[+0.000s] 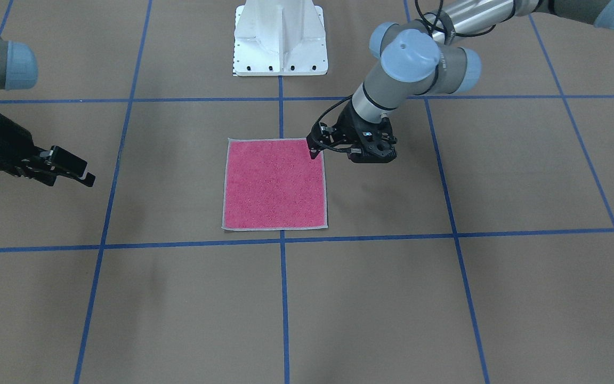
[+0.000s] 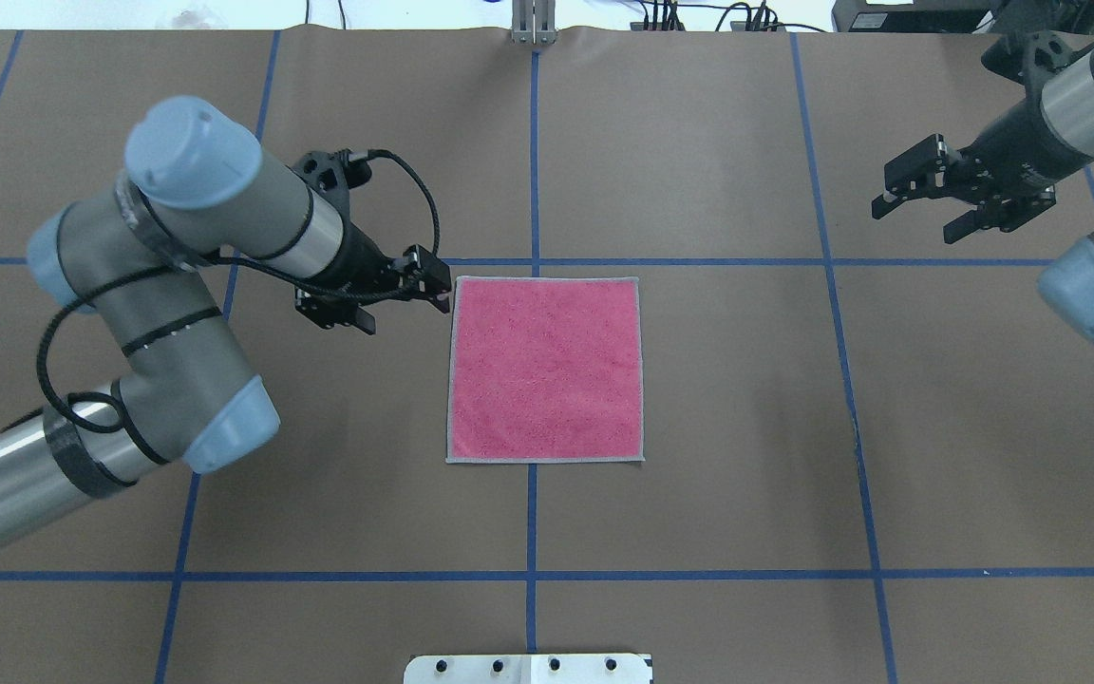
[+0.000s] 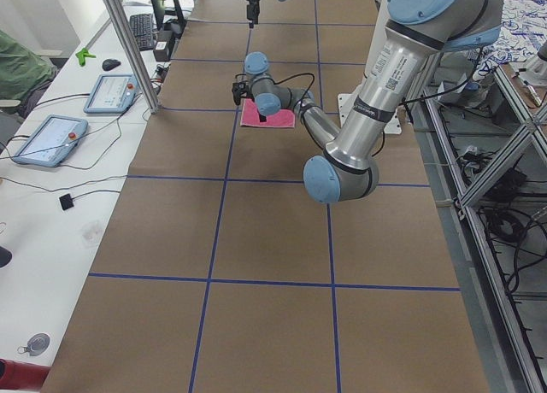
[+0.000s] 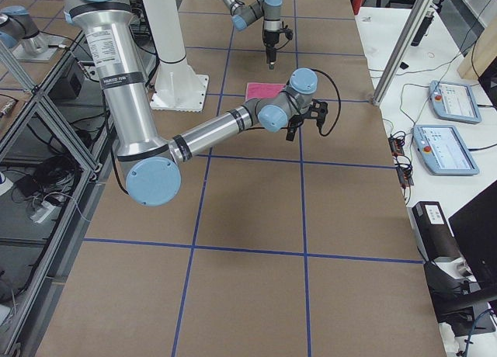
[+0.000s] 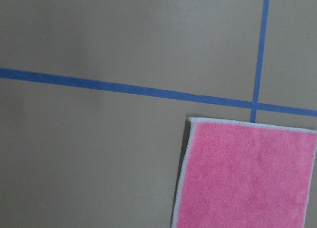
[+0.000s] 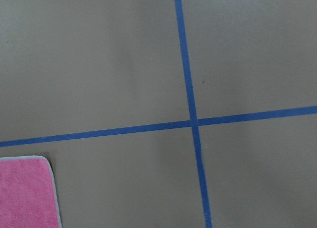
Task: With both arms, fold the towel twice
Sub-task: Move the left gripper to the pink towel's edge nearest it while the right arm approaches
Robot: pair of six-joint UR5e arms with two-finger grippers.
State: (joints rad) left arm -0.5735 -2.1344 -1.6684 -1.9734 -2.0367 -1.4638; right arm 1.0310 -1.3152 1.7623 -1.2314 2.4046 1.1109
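The towel (image 2: 547, 370) lies flat and unfolded at the table's middle, pink face up, with light grey edging. It also shows in the front view (image 1: 275, 184) and in both wrist views (image 5: 247, 178) (image 6: 25, 193). My left gripper (image 2: 433, 280) points down just above the towel's left edge, shown in the front view (image 1: 317, 144) at the corner nearest the base. Its jaws look open and empty. My right gripper (image 2: 908, 204) is open and empty, well off to the towel's right and above the table, also in the front view (image 1: 86, 173).
The white pedestal base (image 1: 280, 42) stands on the robot's side of the towel. Blue tape lines (image 2: 533, 142) grid the brown table. Tablets (image 3: 47, 141) and cables lie on a side bench beyond the far edge, beside an aluminium post (image 3: 128, 43).
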